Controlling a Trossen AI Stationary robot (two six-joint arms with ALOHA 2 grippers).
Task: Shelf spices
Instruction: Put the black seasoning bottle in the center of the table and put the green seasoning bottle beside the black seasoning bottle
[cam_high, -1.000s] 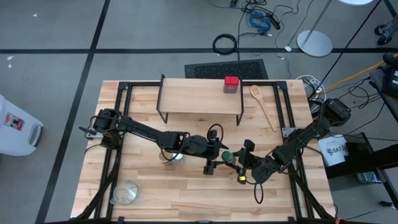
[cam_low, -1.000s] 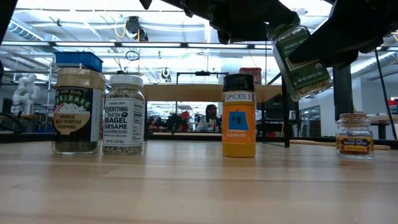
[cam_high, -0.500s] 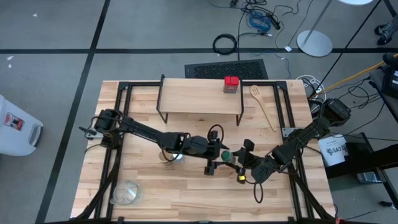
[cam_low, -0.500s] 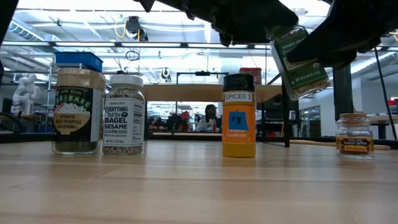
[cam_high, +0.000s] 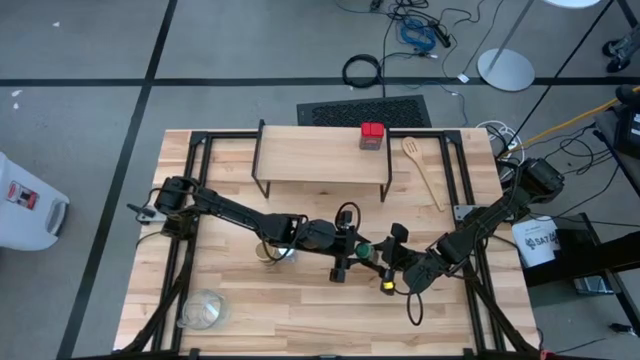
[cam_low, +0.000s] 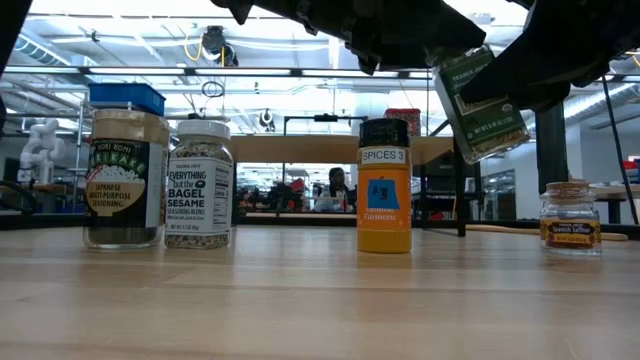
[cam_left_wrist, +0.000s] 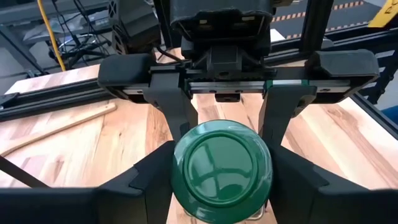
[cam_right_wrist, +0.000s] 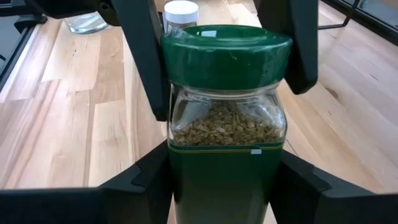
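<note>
Both end effectors are gripping the green-lidded glass spice jar (cam_right_wrist: 225, 118) in mid-air: the right end effector (cam_right_wrist: 224, 180) clamped on its body, the left end effector (cam_left_wrist: 221, 180) closing around its lid. Only the red square tin (cam_high: 372, 135) is sitting on the low wooden shelf (cam_high: 310, 155); four jars are waiting on the bench (cam_low: 320, 300).

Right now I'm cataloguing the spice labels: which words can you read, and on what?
"JAPANESE MULTI-PURPOSE SEASONING": tan-lidded jar.
"EVERYTHING but the BAGEL SESAME": white-lidded jar.
"SPICES 3", "Turmeric": black-lidded orange jar.
"Spanish Saffron": small jar.
Lifted green-lidded jar: label too tilted to read.
</note>
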